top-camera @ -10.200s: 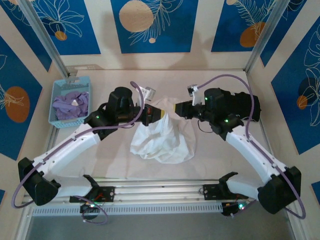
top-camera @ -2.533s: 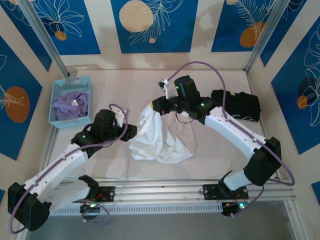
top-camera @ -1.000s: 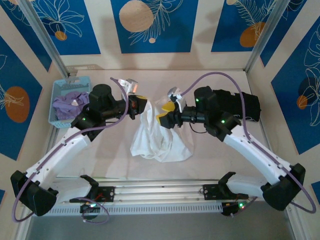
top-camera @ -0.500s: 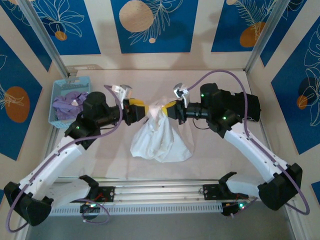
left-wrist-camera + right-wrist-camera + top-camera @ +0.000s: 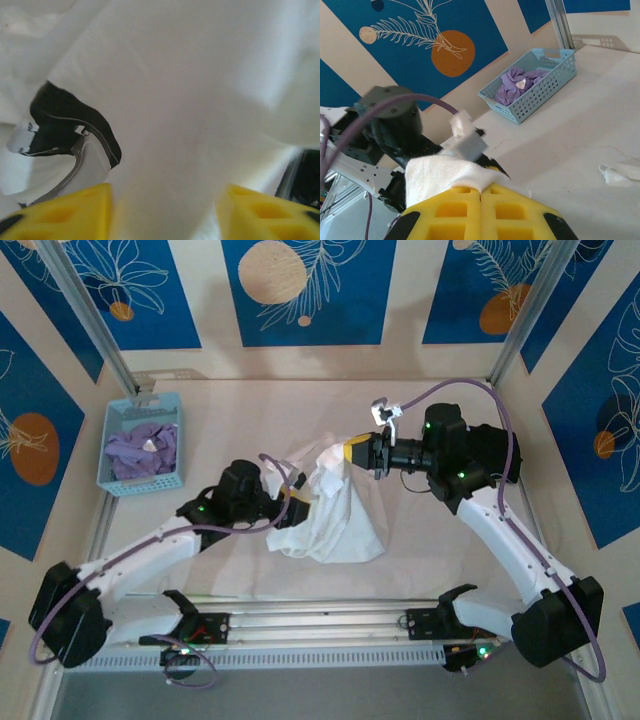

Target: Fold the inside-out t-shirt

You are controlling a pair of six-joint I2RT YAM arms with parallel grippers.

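On the bench (image 5: 240, 405), near its middle, the inside-out t-shirt (image 5: 335, 520) lies bunched. 1 upper edge is held up by the right claw (image 5: 350, 453), clamped shut on the white cloth. The left claw (image 5: 297, 502) presses into the shirt's left side, its 2 yellow fingers (image 5: 65, 210) apart with fabric between them.

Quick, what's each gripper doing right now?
Left gripper: open, with loose t-shirt cloth between.
Right gripper: shut on the t-shirt.
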